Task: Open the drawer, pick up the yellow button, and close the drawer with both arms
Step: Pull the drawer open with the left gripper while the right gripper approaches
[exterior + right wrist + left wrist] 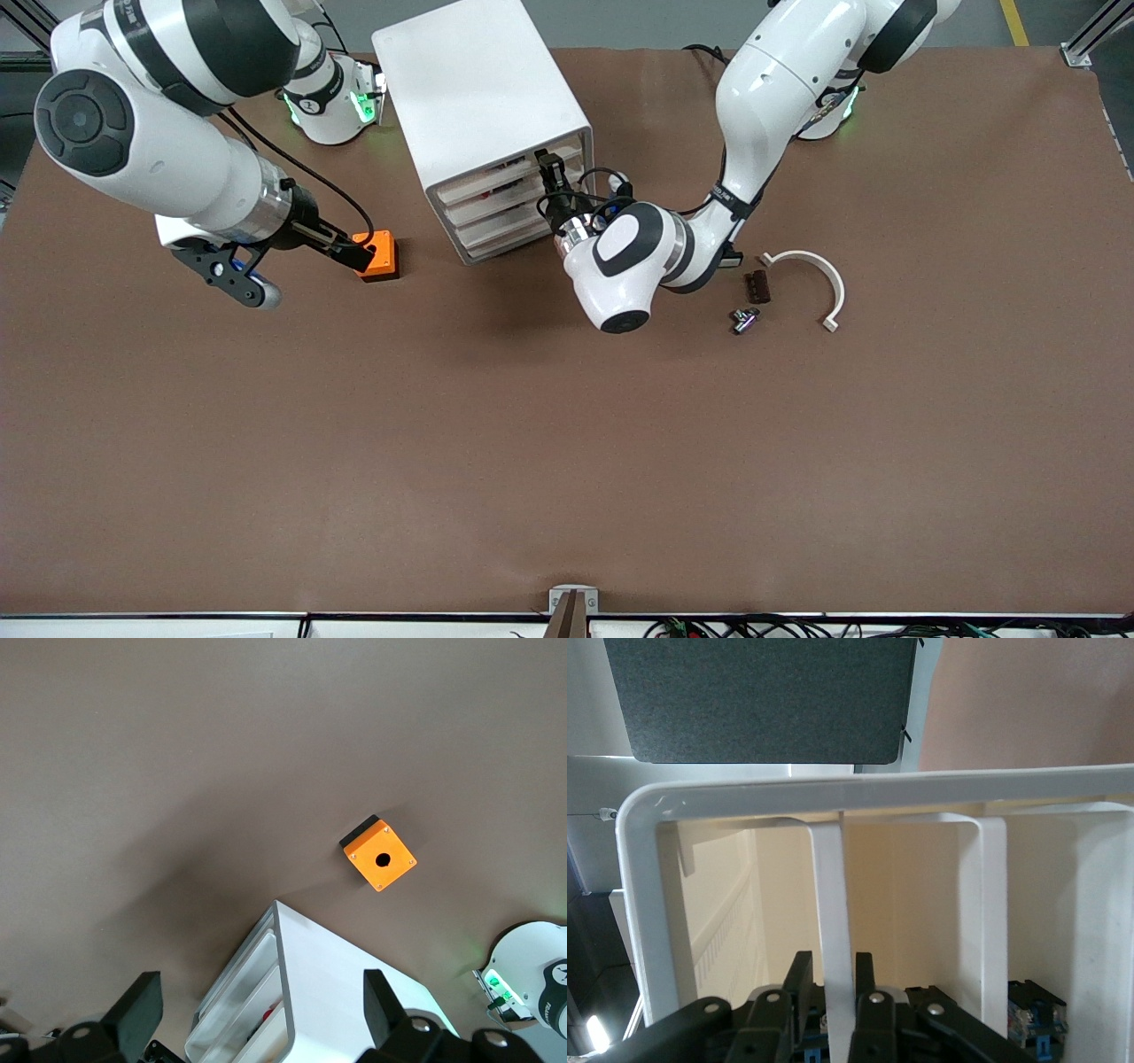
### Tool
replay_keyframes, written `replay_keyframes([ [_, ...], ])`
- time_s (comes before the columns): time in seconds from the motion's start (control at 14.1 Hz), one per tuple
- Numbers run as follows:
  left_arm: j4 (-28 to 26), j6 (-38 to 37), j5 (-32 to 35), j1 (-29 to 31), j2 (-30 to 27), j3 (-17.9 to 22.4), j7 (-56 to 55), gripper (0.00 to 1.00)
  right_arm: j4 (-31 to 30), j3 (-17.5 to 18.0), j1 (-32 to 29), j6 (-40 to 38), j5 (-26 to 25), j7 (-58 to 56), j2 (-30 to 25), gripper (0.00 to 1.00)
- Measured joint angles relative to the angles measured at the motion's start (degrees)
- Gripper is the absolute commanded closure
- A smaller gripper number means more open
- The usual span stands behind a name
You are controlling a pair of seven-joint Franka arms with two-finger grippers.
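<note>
The white cabinet (483, 89) stands toward the robots' bases, its stacked drawers facing the front camera. My left gripper (551, 167) is at the topmost drawer (496, 177). In the left wrist view its black fingers (799, 979) close on either side of a thin white upright wall (831, 904) of the drawer (877, 788). A black-and-blue part (1034, 1020) lies in one compartment; no orange cap shows, so I cannot tell whether it is the button. My right gripper (357, 253) is open and empty, up in the air by the orange box (381, 257); its wide-spread fingers (142, 997) frame the cabinet (337, 983).
The orange box with a hole (379, 853) sits on the brown table toward the right arm's end. A curved white piece (819, 270), a small dark block (757, 286) and a small metal part (744, 319) lie toward the left arm's end.
</note>
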Motion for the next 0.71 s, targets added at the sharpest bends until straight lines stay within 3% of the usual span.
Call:
replay_keyframes([
  [0.14,0.0,0.1,0.0,0.0,0.1,0.1,0.0,1.00,0.0,0.0,0.0,0.0,0.0,0.0,0.0,0.00],
  [0.43,-0.1,0.1,0.0,1.3,0.2,0.2,0.7,1.00,0.0,0.2,1.0,0.8,0.1,2.2,0.0,0.00],
  [0.71,0.0,0.1,0.0,6.7,0.2,0.3,1.5,1.00,0.0,0.4,5.6,3.0,0.1,10.7,0.1,0.00],
])
